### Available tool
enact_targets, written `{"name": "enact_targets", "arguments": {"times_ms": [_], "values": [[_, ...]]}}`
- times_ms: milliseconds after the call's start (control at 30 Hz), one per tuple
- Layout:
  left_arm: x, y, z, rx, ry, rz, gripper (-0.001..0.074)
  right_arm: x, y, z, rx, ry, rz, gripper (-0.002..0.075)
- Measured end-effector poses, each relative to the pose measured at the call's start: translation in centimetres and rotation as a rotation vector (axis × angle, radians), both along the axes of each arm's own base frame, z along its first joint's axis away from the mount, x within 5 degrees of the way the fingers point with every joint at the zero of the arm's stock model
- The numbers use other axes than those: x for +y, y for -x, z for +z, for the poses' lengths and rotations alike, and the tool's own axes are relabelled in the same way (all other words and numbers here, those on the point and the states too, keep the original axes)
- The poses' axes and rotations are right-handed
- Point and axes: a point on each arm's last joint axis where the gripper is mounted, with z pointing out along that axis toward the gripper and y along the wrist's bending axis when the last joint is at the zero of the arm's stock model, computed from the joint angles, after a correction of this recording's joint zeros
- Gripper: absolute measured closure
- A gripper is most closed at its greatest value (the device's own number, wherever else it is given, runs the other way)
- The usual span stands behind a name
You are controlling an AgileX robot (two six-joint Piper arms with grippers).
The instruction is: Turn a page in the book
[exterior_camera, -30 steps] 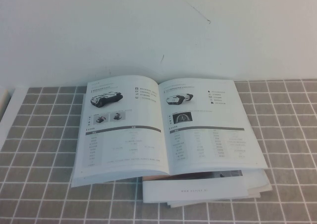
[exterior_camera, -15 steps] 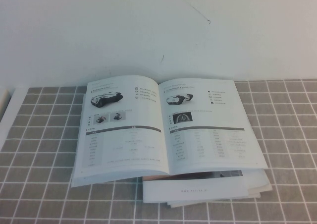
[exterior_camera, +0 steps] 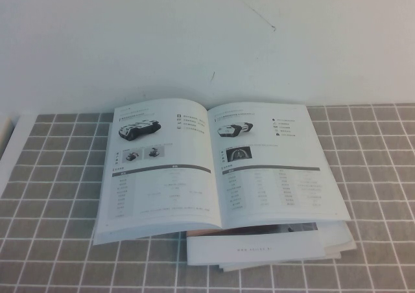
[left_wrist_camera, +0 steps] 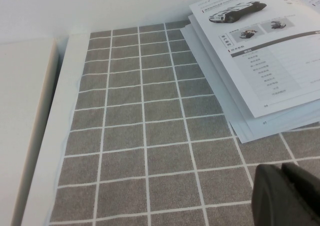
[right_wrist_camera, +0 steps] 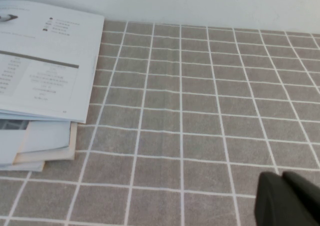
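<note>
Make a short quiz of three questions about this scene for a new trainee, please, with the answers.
1. True or false: the book lies open.
2. What lies under the book? A) a stack of papers B) a plate C) nothing
3. Does either tool touch the book?

Key:
1. True.
2. A, the stack of papers on the grid cloth.
3. No. The left tool and the right tool show only at the corner of their wrist views, off to either side of the book.

A grey tiled mat (exterior_camera: 58, 176) lies under white booklets (exterior_camera: 259, 247), against a white wall (exterior_camera: 194, 40).
</note>
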Motion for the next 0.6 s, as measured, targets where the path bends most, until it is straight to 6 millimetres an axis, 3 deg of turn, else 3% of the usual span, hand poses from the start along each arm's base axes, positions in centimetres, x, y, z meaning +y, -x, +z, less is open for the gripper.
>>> {"name": "enact_targets", "arguments": {"times_ms": [367,467,600], "values": [[0.1,-0.2,0.5,-0.074,-0.024,0.004,0.0739,0.0,-0.1,0.3,-0.045,0.001,-0.002,0.0728],[0.1,-0.4,1.7,-0.211,-0.018,0.009,0.0739,-0.1,-0.4,1.3,-0.172,0.003,-0.007,0.0727],[0.1,-0.3,3.9,-0.446,0.015,0.017,0.0739,-0.2,-0.5,4.0,-0.465,0.009,-0.018,0.0727]]}}
